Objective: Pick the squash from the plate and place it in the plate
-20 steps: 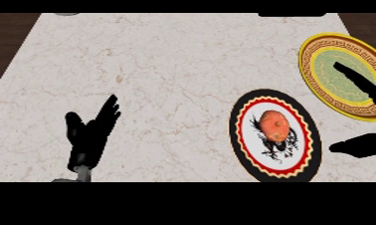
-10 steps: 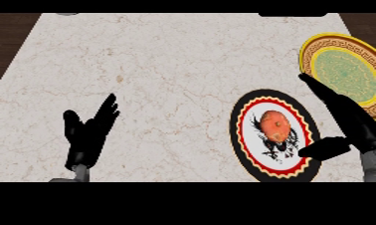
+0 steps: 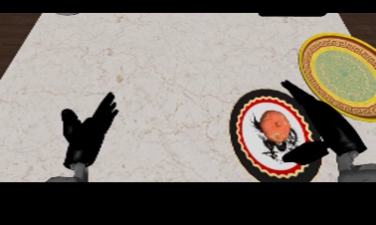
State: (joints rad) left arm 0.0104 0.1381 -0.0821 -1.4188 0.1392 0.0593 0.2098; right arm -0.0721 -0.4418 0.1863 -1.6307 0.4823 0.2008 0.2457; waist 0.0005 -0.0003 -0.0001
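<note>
An orange-red squash (image 3: 275,124) lies in the middle of a round plate with a black rim and red scalloped border (image 3: 246,119), low on the right side of a pale marbled counter (image 3: 169,64). The right hand (image 3: 327,129) is spread wide around the squash's right side: its long fingers run along the plate's right edge above and beside the squash, and its thumb lies below the squash over the plate's lower part. Nothing is held; fingers and thumb stand apart from the squash. Just beyond the fingers, toward the upper right, sits a second plate, yellow-rimmed with a green centre (image 3: 345,72), partly cut off by the edge of view. The left hand (image 3: 88,132) rests open, fingers up, at the lower left, well apart from both plates.

The step in hand looks like the approach to the grasp. The next move likely calls for closing fingers and thumb on the squash, then lifting it toward the yellow plate.
</note>
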